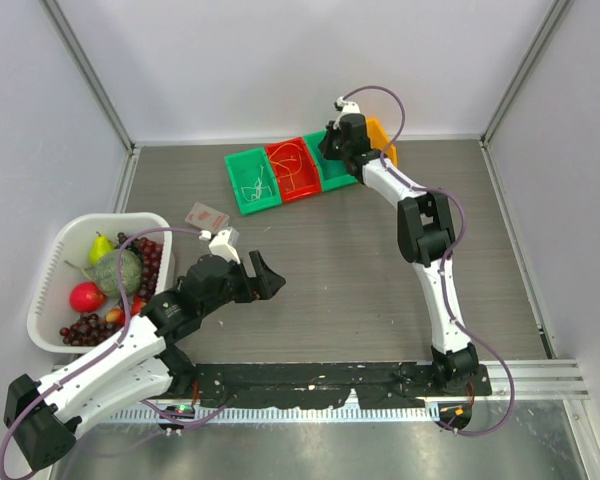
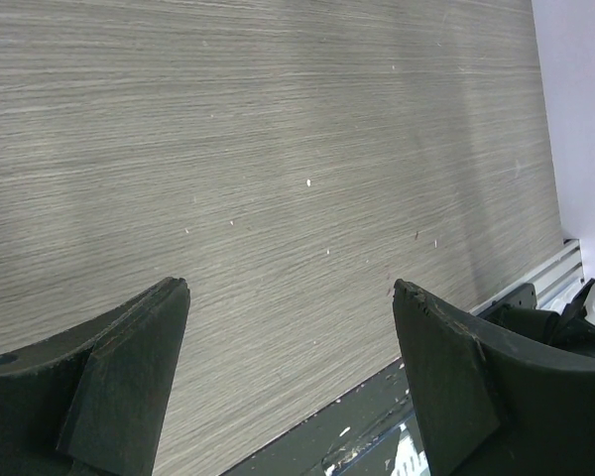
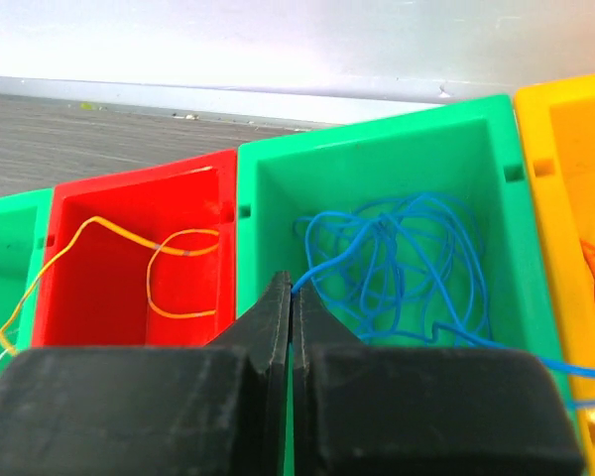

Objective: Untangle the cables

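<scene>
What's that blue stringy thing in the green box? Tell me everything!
The blue cable is a very thin, bendy wire, heaped in loose tangled loops inside a green bin. One strand reaches the tips of the shut right hand, which seems to pinch it. Another strand trails right, toward the yellow bin.

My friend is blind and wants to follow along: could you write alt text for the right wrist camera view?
A black tool, shut, seems to pinch a strand of a tangled blue cable lying in a green bin. To its left, a red bin holds a looping orange-yellow cable; a yellow bin shows at the right edge.
</scene>
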{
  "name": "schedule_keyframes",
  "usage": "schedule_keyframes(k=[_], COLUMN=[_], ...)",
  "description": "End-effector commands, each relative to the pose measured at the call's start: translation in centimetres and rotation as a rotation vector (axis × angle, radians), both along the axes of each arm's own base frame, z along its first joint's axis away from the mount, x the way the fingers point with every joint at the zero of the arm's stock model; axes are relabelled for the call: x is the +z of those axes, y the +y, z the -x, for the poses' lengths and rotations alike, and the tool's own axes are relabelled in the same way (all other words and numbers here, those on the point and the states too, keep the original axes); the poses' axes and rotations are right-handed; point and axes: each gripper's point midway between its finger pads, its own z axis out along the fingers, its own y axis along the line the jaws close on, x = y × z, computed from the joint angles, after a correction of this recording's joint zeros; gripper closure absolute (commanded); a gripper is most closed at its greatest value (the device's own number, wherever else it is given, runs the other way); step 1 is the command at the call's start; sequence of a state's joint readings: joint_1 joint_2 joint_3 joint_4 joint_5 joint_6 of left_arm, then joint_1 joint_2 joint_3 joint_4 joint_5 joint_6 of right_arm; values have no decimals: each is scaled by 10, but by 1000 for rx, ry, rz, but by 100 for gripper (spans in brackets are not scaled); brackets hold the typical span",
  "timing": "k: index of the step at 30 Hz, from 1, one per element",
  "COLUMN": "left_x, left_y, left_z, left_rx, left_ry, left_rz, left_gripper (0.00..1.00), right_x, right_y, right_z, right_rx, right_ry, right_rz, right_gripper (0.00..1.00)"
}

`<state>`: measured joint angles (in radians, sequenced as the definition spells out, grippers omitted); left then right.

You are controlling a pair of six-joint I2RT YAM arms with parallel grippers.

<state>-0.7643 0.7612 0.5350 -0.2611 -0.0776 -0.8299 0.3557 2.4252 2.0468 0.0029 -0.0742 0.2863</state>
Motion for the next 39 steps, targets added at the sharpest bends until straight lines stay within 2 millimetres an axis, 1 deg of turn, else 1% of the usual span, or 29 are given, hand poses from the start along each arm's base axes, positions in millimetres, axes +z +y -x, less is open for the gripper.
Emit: schedule_keyframes(k=[1,4,6,8,9,10,11,12,13,14,15,17,18,19,20,21,22,24,25,29,30,31,33,34,35,36,37,38,39], left_x=[9,10,10,13,14,14,14,14,15,17,17,21,21,22,23,21,22,23,25,30,32,35,38,42,46,51,56,61,68], left_y=[0,2,2,1,0,0,-1,-2,-3,-5,-6,-7,-7,-7,-7,-7,-7,-7,-7,-7,-7,-6,-5,-5,-4,-4,-3,-2,0], left_z=[0,0,1,1,0,0,0,1,1,2,3,4,5,6,6,7,7,8,9,9,10,9,10,10,10,11,11,12,12], left_rx=[-6,-2,-1,-5,-6,-8,-11,-12,-15,-21,-25,-29,-28,-31,-30,-33,-36,-42,-44,-42,-43,-40,-40,-39,-39,-37,-35,-33,-29], left_ry=[-23,-27,-26,-29,-29,-29,-27,-25,-22,-19,-16,-21,-19,-20,-19,-14,-14,-12,-14,-24,-27,-31,-34,-42,-47,-56,-65,-74,-87], left_rz=[17,15,16,21,23,24,26,30,36,49,59,79,81,85,86,80,80,80,84,98,100,102,101,108,114,123,133,144,155], left_gripper=[12,12,12,12,12,12,12,12,12,12,13,12,12,12,12,12,12,12,12,12,12,12,12,12,12,12,12,12,12], right_x=[12,-10,-14,-9,-11,0,-2,13,15,26,39,56,57,69,75,80,78,94,92,120,130,131,139,140,142,138,147,135,140], right_y=[3,-2,-4,-2,-4,-4,-7,-6,-7,-8,-11,-14,-17,-19,-29,-30,-35,-39,-41,-52,-57,-62,-72,-78,-78,-87,-88,-96,-94], right_z=[-26,-29,-28,-26,-22,-24,-20,-22,-17,-16,-12,-3,1,5,8,9,14,21,24,41,50,55,74,90,98,120,130,155,167], right_rx=[-19,-29,-31,-17,-21,-31,-35,-33,-35,-41,-54,-62,-64,-62,-101,-102,-105,-100,-104,-134,-142,-166,-208,-219,-227,-236,-259,-262,-259], right_ry=[-68,-28,-20,-13,10,5,40,26,46,40,44,48,66,56,61,59,79,70,81,70,68,74,86,104,99,116,92,110,81], right_rz=[-23,35,57,60,70,60,68,60,66,58,52,59,68,70,98,106,130,145,155,176,182,198,213,220,222,237,224,235,208], right_gripper=[99,99,99,96,91,86,85,79,76,66,62,45,43,41,41,41,41,41,41,41,41,41,41,41,41,39,39,37,36])
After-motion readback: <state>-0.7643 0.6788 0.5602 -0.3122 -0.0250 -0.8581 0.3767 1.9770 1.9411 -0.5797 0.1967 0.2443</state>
